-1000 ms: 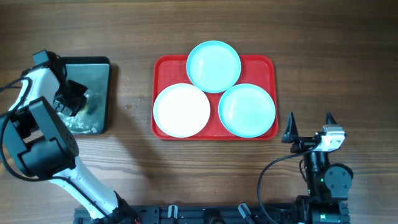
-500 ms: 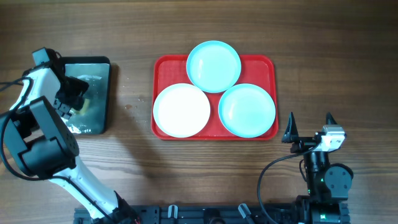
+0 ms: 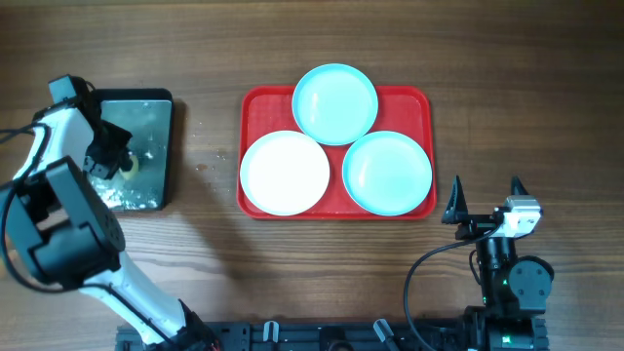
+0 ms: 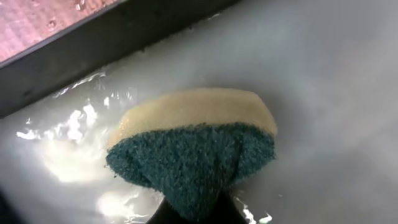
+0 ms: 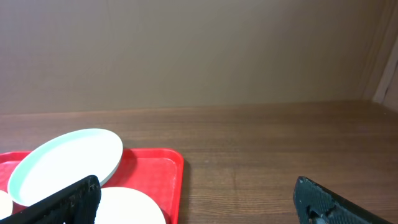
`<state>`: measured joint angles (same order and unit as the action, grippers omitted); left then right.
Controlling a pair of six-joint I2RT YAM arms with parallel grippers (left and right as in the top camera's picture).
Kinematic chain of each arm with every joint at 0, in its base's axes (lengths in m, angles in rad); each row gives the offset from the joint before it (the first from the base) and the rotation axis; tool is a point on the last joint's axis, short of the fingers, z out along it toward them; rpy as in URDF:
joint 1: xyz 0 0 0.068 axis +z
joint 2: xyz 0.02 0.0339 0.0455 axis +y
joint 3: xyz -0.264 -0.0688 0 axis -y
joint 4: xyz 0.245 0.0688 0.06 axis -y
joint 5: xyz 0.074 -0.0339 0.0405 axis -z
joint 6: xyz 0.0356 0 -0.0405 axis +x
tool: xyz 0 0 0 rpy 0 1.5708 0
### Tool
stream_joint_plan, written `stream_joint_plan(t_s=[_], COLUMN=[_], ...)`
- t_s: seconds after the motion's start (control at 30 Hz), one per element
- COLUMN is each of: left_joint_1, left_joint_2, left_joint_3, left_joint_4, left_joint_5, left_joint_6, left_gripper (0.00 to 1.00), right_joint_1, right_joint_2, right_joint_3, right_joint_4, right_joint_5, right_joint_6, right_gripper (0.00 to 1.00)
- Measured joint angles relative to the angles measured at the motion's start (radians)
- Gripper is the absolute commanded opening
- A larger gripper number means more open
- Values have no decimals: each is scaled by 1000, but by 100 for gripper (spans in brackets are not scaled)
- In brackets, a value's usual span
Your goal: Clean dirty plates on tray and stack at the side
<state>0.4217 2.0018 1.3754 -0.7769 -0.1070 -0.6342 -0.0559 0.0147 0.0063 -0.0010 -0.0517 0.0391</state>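
The left fingers (image 3: 107, 148) are pinching the sponge (image 4: 193, 149) (green side facing the camera) in the pan (image 3: 161, 117); the right fingers (image 3: 455, 203) are standing wide apart near the tray (image 3: 261, 109), which is carrying three plates (image 3: 285, 173).

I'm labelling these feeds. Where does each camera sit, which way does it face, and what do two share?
Overhead: above the table, facing straight down at tray, plates, pan; left arm, right arm show.
Left wrist: close above the wet pan's sponge; left end effector pinches it.
Right wrist: low, facing level across the table; open right end effector shows.
Overhead and right wrist share tray and plates.
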Motion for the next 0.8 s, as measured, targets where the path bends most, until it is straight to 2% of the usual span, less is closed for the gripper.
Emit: stream_joint_plan(t_s=[0.23, 0.33, 0.5, 0.57, 0.7, 0.8], left_joint_1=[0, -1, -7, -12, -11, 0], left_joint_2=[-333, -403, -374, -304, -160, -168], left_joint_3=[-8, -8, -47, -95, -144, -146], left_joint_4=[-8, -8, 52, 95, 92, 55], left_joint_5=[130, 156, 166, 166, 166, 195], left_joint_6=[0, 0, 0, 0, 0, 21], left_gripper=[4, 4, 4, 4, 4, 4], right_joint_1=[0, 0, 0, 0, 0, 0], right_joint_2=[0, 0, 0, 0, 0, 0], right_joint_3=[0, 0, 0, 0, 0, 0], right_joint_4=[0, 0, 0, 0, 0, 0], right_joint_5=[0, 0, 0, 0, 0, 0], right_joint_6=[0, 0, 0, 0, 0, 0], right_gripper=[100, 100, 100, 100, 100, 100])
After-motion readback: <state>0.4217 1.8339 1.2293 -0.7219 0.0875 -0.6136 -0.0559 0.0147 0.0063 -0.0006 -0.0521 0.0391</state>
